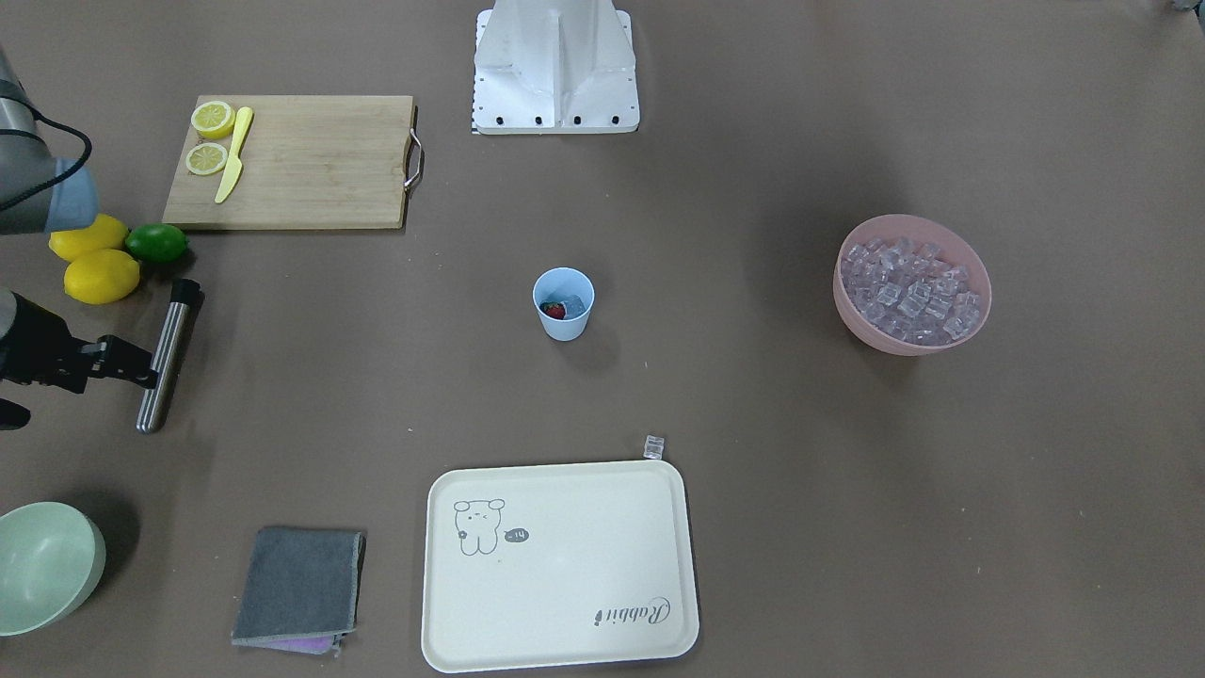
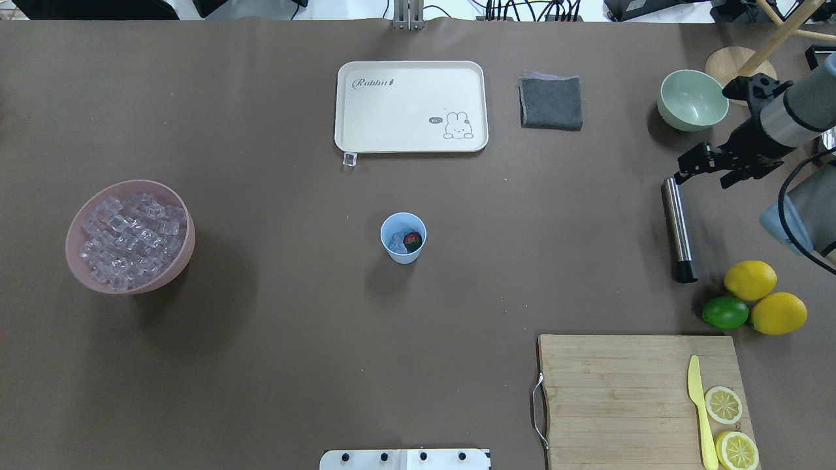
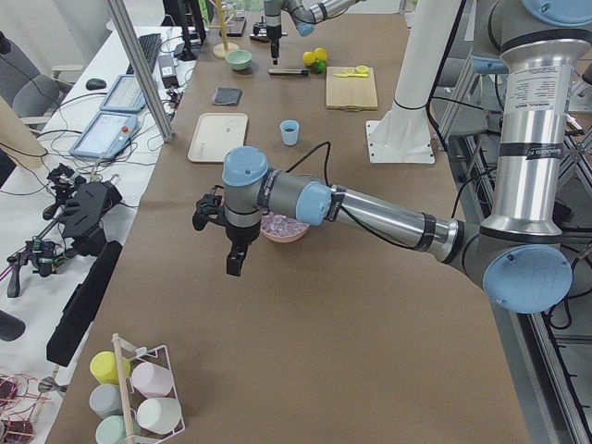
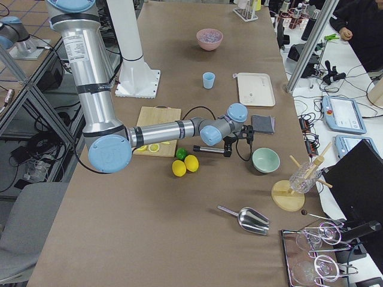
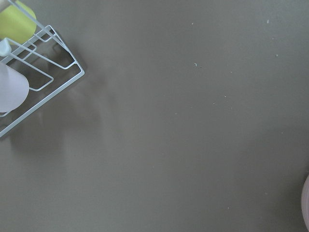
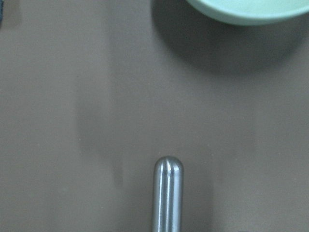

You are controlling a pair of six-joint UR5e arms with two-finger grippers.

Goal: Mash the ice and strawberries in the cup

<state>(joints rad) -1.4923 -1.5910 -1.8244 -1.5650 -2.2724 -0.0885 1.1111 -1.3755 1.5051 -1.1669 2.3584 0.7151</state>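
The light blue cup (image 1: 563, 303) stands mid-table and holds a red strawberry (image 1: 555, 310) and a few clear ice cubes (image 1: 574, 302); from overhead the cup (image 2: 403, 237) shows the same strawberry (image 2: 413, 241) and ice (image 2: 396, 244). More ice fills a pink bowl (image 1: 875, 334). A steel muddler (image 2: 676, 228) lies on the table. My right gripper (image 2: 702, 171) is open over the muddler's far end, which shows in the right wrist view (image 6: 168, 193). My left gripper (image 3: 217, 236) shows only in the exterior left view, in front of the pink bowl; I cannot tell its state.
A cream tray (image 1: 565, 565) has one loose ice cube (image 1: 653, 446) at its corner. There is also a grey cloth (image 1: 297, 586), a mint bowl (image 1: 42, 565), two lemons (image 1: 102, 275), a lime (image 1: 156, 242), and a cutting board (image 1: 320, 160) with lemon halves and a yellow knife (image 1: 232, 156). A cup rack (image 5: 29, 77) is near the left wrist.
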